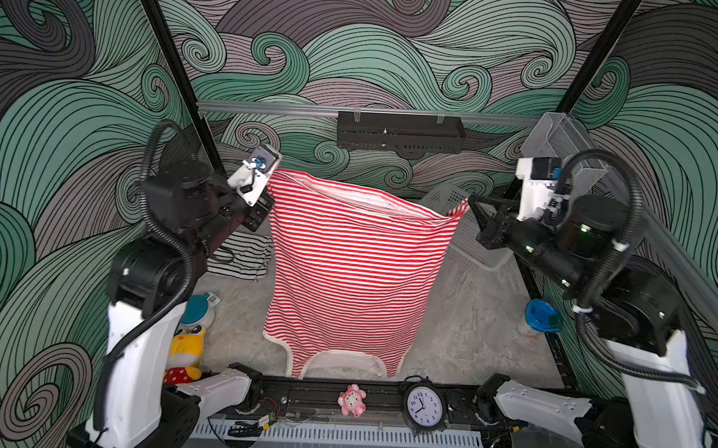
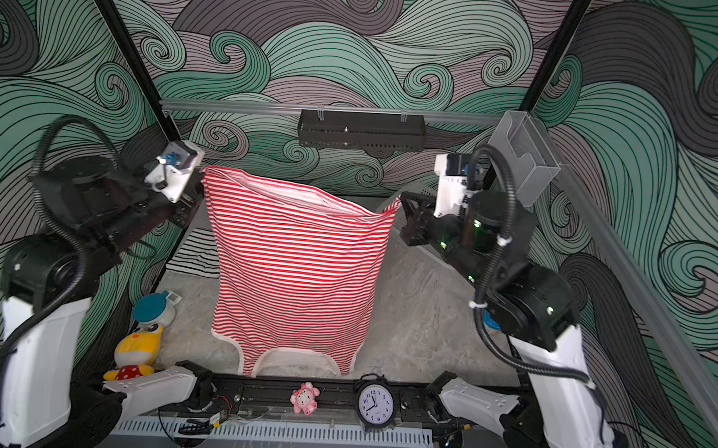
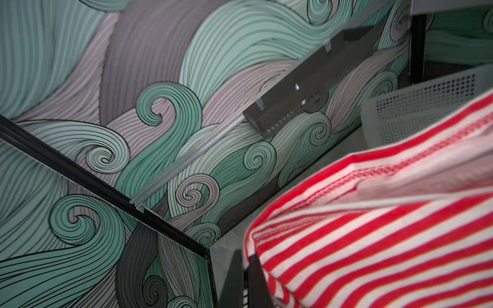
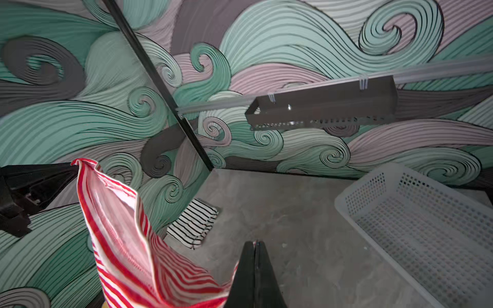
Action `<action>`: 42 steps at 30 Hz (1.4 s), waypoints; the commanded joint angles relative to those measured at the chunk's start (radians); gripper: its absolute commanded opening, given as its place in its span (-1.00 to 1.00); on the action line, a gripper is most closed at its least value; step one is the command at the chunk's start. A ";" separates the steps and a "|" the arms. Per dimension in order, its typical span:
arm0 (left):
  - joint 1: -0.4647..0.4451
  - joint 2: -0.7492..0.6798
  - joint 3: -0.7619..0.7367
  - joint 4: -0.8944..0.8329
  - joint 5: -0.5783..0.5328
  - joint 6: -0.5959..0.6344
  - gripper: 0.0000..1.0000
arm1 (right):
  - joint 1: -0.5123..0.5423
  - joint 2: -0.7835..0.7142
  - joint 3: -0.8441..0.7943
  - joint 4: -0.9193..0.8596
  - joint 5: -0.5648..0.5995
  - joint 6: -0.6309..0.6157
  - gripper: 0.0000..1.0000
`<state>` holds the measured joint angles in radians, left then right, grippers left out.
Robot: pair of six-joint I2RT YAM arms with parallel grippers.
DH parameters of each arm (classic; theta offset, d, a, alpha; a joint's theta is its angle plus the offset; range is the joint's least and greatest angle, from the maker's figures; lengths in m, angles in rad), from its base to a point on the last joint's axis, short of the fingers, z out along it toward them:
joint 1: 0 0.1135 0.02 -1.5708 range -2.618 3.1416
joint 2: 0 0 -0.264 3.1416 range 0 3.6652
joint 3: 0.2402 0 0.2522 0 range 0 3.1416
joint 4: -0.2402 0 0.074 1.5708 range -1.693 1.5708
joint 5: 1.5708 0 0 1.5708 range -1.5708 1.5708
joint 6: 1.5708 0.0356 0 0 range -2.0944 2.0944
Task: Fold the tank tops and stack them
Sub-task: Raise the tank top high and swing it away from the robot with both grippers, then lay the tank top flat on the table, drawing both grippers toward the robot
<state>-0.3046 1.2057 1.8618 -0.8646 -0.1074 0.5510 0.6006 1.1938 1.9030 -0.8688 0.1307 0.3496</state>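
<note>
The red-and-white tank top (image 1: 355, 270) (image 2: 301, 272) hangs spread in the air above the grey table (image 1: 473, 334), hem up. Its pale-trimmed neckline and straps brush the table's front edge. My left gripper (image 1: 270, 178) (image 2: 201, 176) (image 3: 246, 260) is shut on one hem corner. My right gripper (image 1: 469, 205) (image 2: 400, 200) (image 4: 255, 244) is shut on the other hem corner, with striped cloth (image 4: 149, 256) pinched between the closed fingers. The black-and-white tank top (image 1: 243, 257) (image 2: 191, 255) (image 4: 193, 225) lies folded flat at the back left of the table, below the left arm.
A white perforated basket (image 1: 471, 242) (image 4: 416, 226) (image 3: 426, 106) stands at the back right, under the right gripper. A black shelf (image 1: 401, 132) hangs on the back wall. Along the front are a yellow plush toy (image 1: 185, 348), a pink toy (image 1: 351, 399) and a clock (image 1: 424, 406). A blue-lidded cup (image 1: 541, 318) stands at the right.
</note>
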 commanded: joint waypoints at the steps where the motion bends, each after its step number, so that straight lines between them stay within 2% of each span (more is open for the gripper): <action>1: 0.043 0.080 -0.122 0.196 -0.013 0.039 -1.00 | -0.099 0.099 -0.011 -0.017 -0.067 0.064 -1.00; 6: 0.148 0.266 -0.088 0.319 0.073 -0.004 -1.00 | -0.216 0.247 -0.033 0.097 -0.232 0.141 -1.00; 9: 0.185 0.373 0.034 0.312 0.115 -0.036 -1.00 | -0.253 0.321 0.016 0.146 -0.278 0.142 -1.00; 13: 0.221 0.493 0.205 0.306 0.122 -0.043 -1.00 | -0.321 0.423 0.129 0.198 -0.402 0.150 -1.00; 15: 0.247 0.525 0.296 0.293 0.119 -0.067 -1.00 | -0.339 0.463 0.189 0.224 -0.464 0.148 -1.00; 17: 0.283 0.499 0.311 0.344 0.118 -0.111 -1.00 | -0.349 0.479 0.231 0.257 -0.515 0.142 -1.00; 20: 0.352 0.390 0.176 0.501 0.167 -0.189 -1.00 | -0.359 0.472 0.243 0.317 -0.553 0.138 -1.00; 24: 0.378 0.335 0.066 0.459 0.217 -0.197 -1.00 | -0.365 0.455 0.168 0.350 -0.608 0.155 -1.00; 27: 0.379 0.269 -0.169 0.494 0.297 -0.150 -1.00 | -0.367 0.414 -0.026 0.421 -0.616 0.170 -1.00; 33: 0.380 0.127 -0.623 0.504 0.416 -0.087 -1.00 | -0.376 0.308 -0.530 0.661 -0.672 0.255 -1.00; 38: 0.363 0.032 -0.867 0.327 0.620 0.127 -1.00 | -0.378 0.180 -0.884 0.740 -0.649 0.277 -1.00; 42: 0.327 -0.009 -0.962 0.183 0.606 0.281 -1.00 | -0.377 0.128 -1.040 0.735 -0.654 0.281 -1.00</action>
<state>0.0402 1.2476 0.9039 -0.5648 0.4255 0.6697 0.2260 1.3800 0.8989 -0.2230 -0.5091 0.6147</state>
